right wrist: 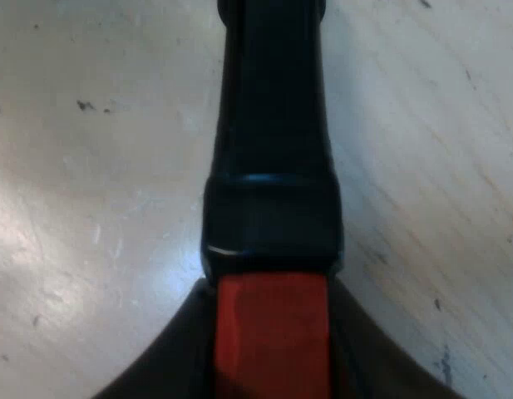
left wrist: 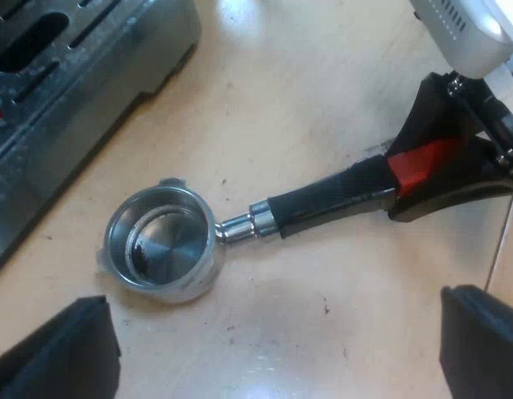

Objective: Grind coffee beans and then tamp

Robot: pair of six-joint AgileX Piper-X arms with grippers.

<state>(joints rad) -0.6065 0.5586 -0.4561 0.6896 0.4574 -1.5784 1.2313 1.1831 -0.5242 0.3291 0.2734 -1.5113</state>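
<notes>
Holder (left wrist: 160, 245) lies on the worktop (left wrist: 323, 66) beside the espresso machine (left wrist: 65, 91), basket empty, handle toward two o'clock; left pincer (left wrist: 268, 349) hangs wide above. Right wrist view: right pincer (right wrist: 273, 357) clamps the red end. Grinding and tamping both look undone.

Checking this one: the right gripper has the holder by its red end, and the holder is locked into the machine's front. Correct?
Not locked in. The left wrist view shows the holder lying loose on the table beside the machine. The right gripper does have its red end.
</notes>
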